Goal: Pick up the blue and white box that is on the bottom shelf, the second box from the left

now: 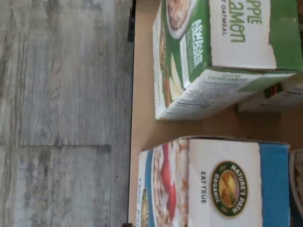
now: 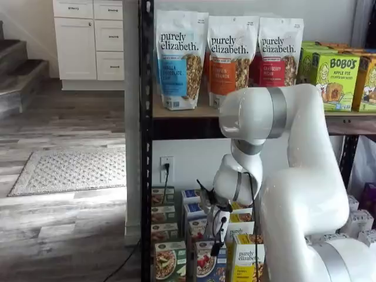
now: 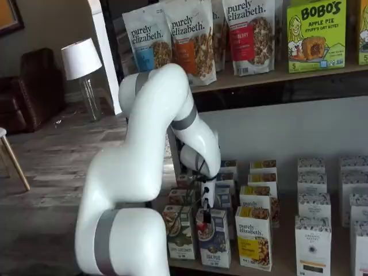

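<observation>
The blue box stands upright at the front edge of the bottom shelf, between the green box and the yellow box. Its long axis is vertical. The end effector hangs down close to it; the wrist view confirms the blue box below. Finger state: open.

The blue and white box is showing "NATURE'S PATH ORGANIC" and "EAT TRUE". The green box is reading "OATMEAL". The pouches are reading "purely elizabeth."; a box is reading "BOBO'S APPLE PIE".
</observation>
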Available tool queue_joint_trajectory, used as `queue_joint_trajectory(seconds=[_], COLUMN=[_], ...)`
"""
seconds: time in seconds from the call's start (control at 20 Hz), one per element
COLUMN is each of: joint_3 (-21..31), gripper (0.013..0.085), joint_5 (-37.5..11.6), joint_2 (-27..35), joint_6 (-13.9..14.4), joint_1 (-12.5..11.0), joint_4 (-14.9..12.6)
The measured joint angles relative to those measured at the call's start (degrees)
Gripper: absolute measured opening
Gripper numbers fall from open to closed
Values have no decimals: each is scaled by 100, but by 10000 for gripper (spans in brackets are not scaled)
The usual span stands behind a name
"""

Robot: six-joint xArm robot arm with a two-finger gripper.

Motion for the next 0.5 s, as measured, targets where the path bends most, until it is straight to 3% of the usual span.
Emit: queue_joint_trajectory(seconds=[0.5], joint_3=[-322], gripper=[850], joint_5=[-9], joint_2=[335], joint_6=[196], joint_1=[-22], joint_4=[-252])
